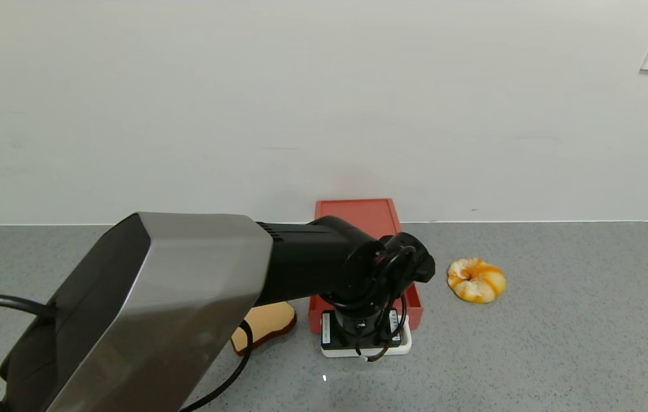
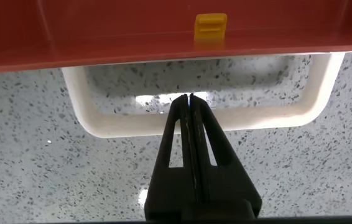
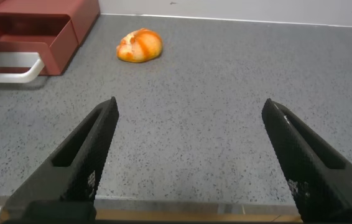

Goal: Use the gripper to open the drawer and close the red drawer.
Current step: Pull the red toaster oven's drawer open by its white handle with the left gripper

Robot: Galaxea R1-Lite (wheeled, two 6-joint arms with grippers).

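Note:
The salmon-red drawer stands against the wall, and its tray looks pulled out toward me. Its white loop handle lies at the front. My left gripper points down at the handle, mostly hidden under its own wrist and cables. In the left wrist view the left gripper is shut, with its tips reaching over the handle bar into the loop, just short of the red front. My right gripper is open and empty, well above the counter to the right. The drawer also shows in the right wrist view.
A bread slice lies left of the drawer, partly under my left arm. A peeled orange lies to its right, also in the right wrist view. A small yellow piece sits inside the drawer. The wall runs close behind.

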